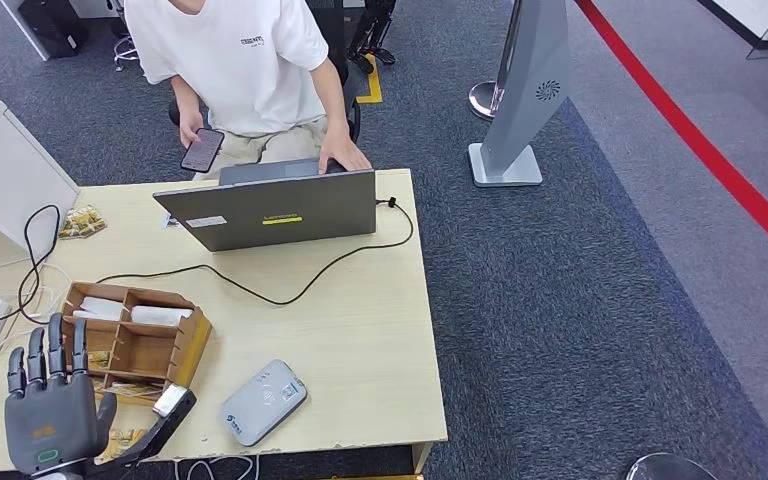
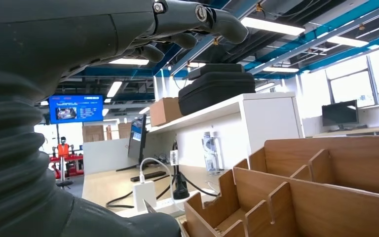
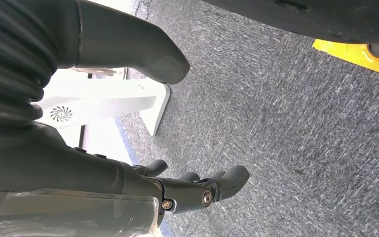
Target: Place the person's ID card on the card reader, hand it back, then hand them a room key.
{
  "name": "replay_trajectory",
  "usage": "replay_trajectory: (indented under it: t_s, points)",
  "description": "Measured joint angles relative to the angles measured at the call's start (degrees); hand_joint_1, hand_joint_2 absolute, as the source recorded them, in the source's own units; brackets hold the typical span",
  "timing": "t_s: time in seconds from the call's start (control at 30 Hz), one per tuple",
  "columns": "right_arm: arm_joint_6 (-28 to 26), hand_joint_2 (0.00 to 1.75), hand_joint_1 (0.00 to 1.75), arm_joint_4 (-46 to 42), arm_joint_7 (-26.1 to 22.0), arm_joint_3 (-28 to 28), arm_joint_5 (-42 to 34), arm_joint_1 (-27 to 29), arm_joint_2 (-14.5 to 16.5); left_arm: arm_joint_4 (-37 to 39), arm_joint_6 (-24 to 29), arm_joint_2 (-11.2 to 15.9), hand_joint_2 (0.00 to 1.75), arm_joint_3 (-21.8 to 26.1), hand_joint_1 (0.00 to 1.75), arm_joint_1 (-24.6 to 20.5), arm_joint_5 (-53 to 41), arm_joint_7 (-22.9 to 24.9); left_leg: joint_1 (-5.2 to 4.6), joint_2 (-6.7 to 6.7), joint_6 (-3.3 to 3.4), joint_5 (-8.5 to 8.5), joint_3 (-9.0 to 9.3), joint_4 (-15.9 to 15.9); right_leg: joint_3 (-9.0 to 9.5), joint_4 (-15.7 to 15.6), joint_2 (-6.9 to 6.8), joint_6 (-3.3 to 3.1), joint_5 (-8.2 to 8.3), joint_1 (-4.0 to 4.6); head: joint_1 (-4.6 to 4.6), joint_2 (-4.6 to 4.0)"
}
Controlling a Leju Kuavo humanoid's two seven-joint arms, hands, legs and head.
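left hand [image 1: 52, 415]: fingers spread, holding nothing, just beside wooden organizer [image 1: 165, 340] (bench edge) | card reader [image 1: 263, 401]: near organizer | right hand [image 3: 128, 177]: fingers loosely apart, empty, above carpet

Person [image 1: 250, 60] at 12 o'clock: head cropped by frame edge; laptop [image 1: 270, 210] lid hides its screen and keyboard.

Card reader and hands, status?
Left hand open, raised beside the wooden compartment box. Right hand open, hanging over carpet. Grey card reader bare, no ID card visible.
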Motion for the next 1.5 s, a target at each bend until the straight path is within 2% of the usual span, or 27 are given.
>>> replay_trajectory:
  t_s: [0.37,0.57,0.77,1.2,1.5]
  points:
    - [0.1,1.75,0.0,0.0,0.0,0.0,0.1,0.0,0.0,3.0,-0.2,0.3,1.75,-2.5,0.0,-1.1,0.0,0.4,0.0,0.0,0.0,0.0,0.0,0.0,0.0,0.0,0.01,0.0,0.0,0.0,0.0,0.0]
    - [0.0,1.75,0.0,0.0,-0.1,0.0,0.1,0.0,0.0,3.3,-2.0,0.5,1.75,-5.0,0.0,-1.3,0.0,1.9,-0.01,0.0,0.0,0.0,0.0,0.0,0.0,0.0,0.0,0.0,0.0,0.0,0.01,0.0]
    - [0.0,1.75,0.0,0.0,-0.1,0.0,0.2,0.0,0.0,4.8,-3.9,-0.1,1.75,-6.7,0.0,-1.7,0.0,1.1,0.0,0.0,0.0,0.0,0.0,0.0,0.0,0.0,0.0,0.0,0.01,0.0,0.0,0.0]
    - [0.0,1.75,0.0,0.0,-0.2,0.0,0.3,0.0,0.0,6.8,-5.7,-2.0,1.75,-7.2,0.0,-2.1,0.0,0.0,-0.01,0.0,0.0,0.0,0.0,0.0,0.0,0.0,0.0,0.0,0.01,0.0,0.01,0.0]
    - [0.0,1.75,0.0,0.0,0.0,0.0,0.2,0.0,0.0,6.7,-10.1,-2.4,1.75,-7.3,0.0,-1.8,0.0,1.3,0.0,-0.01,0.0,0.0,0.0,0.0,0.01,0.0,-0.01,0.0,0.01,0.0,0.01,0.0]
